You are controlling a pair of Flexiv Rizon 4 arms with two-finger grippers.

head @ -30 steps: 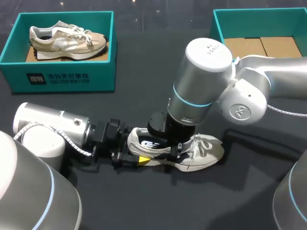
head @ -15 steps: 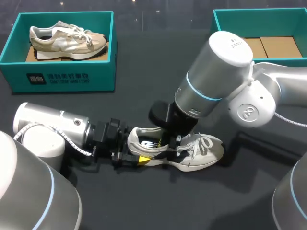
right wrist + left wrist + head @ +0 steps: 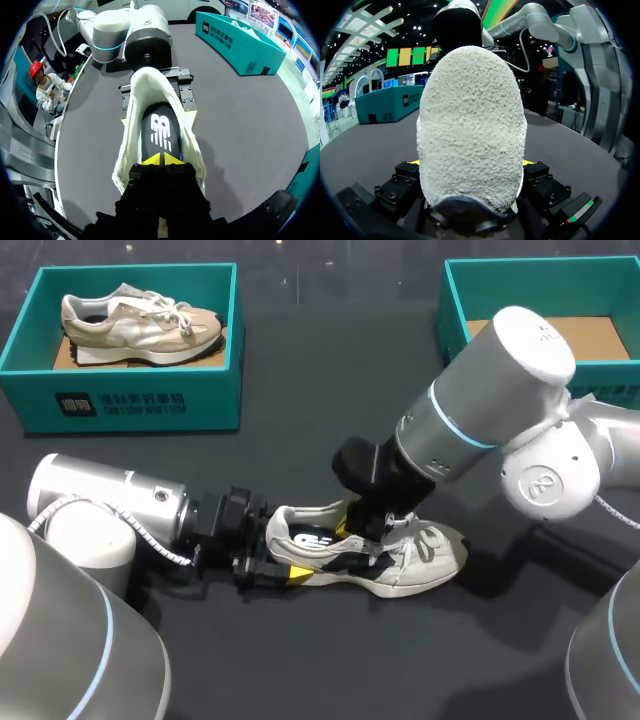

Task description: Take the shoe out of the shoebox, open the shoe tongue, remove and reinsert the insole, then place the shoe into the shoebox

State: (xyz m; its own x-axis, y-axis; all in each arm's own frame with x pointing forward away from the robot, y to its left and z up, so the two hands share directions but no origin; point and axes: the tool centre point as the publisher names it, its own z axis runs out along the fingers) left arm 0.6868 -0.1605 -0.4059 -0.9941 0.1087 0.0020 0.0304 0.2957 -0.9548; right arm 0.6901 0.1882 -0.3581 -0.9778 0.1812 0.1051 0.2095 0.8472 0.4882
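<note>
White shoe on the dark table, outside both boxes, heel toward my left arm. My left gripper clamps the heel from both sides. My right gripper reaches down into the shoe's opening, its yellow tips pressed together above the black insole, which lies inside the shoe. Far right: a teal box. Far left: a second teal box holding a tan shoe.
</note>
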